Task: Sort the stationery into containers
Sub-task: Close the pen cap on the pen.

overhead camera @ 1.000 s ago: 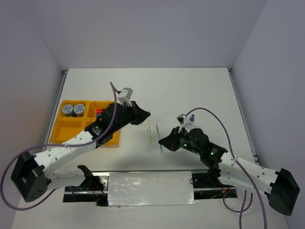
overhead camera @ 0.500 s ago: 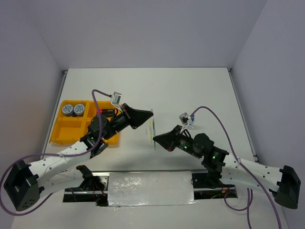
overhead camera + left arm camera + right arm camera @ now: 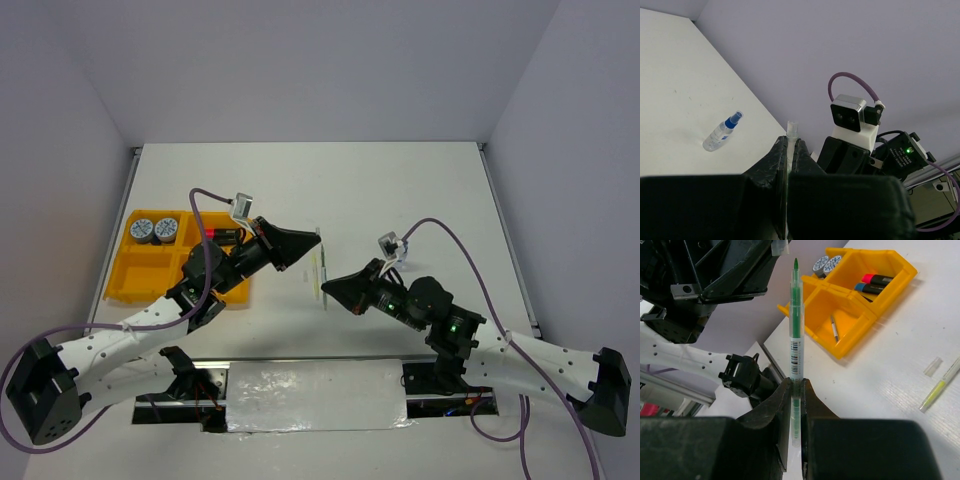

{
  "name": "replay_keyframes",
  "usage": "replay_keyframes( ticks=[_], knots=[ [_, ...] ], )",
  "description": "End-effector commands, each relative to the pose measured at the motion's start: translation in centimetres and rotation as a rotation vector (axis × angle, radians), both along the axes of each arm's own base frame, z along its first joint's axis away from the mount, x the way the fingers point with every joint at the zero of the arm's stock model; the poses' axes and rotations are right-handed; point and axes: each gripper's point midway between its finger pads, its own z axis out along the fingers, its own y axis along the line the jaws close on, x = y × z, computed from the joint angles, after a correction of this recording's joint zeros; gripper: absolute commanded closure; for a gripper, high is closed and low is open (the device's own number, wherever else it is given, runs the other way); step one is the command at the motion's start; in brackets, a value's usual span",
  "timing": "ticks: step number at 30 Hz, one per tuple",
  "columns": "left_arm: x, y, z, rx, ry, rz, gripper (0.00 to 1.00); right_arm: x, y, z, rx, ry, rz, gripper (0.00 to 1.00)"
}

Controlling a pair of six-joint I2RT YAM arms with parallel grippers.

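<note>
Currently both arms meet above the table, tips facing each other. The right gripper (image 3: 796, 386) is clamped on a green pen (image 3: 795, 340), held upright with its bare tip exposed. The left gripper (image 3: 789, 150) pinches a thin clear tube (image 3: 791, 131), probably a cap, likely so the two can be joined. The yellow tray (image 3: 135, 280) sits well apart at the left, with tins (image 3: 153, 229) and markers (image 3: 875, 282) inside.

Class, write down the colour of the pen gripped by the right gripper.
The pen is green, tip included; the right wrist view shows it best.
</note>
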Motion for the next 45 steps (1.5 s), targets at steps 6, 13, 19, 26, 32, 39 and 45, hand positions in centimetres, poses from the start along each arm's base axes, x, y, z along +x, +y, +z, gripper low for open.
replay_keyframes(
  ticks=[6, 13, 19, 26, 32, 39, 45],
  knots=[
    [-0.3, 0.0, 2.2, -0.031, -0.084, -0.002, 1.00, -0.3, 0.2, 2.5, 0.033, -0.043, 0.007, 1.00],
    [-0.2, -0.4, 2.0, -0.021, -0.082, -0.006, 1.00, -0.6, 0.2, 2.8, 0.037, -0.050, 0.006, 1.00],
    [-0.5, -0.5, 1.7, -0.015, -0.081, -0.017, 1.00, -0.1, 0.1, 2.8, 0.019, -0.051, -0.025, 1.00],
    [-1.1, -0.5, 1.8, -0.007, -0.093, -0.025, 1.00, 0.3, -0.1, 3.0, 0.006, -0.060, -0.050, 1.00],
    [-1.7, -1.2, 1.2, 0.009, -0.083, -0.057, 1.00, 0.8, -0.5, 4.4, 0.000, -0.106, -0.077, 1.00],
    [-3.3, -2.3, -0.3, 0.085, -0.087, -0.120, 0.97, 1.8, -1.2, 8.8, -0.004, -0.241, -0.136, 1.00],
    [-4.7, -2.7, -0.2, 0.235, -0.193, -0.128, 0.75, 1.0, -0.8, 11.0, -0.011, -0.379, -0.080, 1.00]
  ],
)
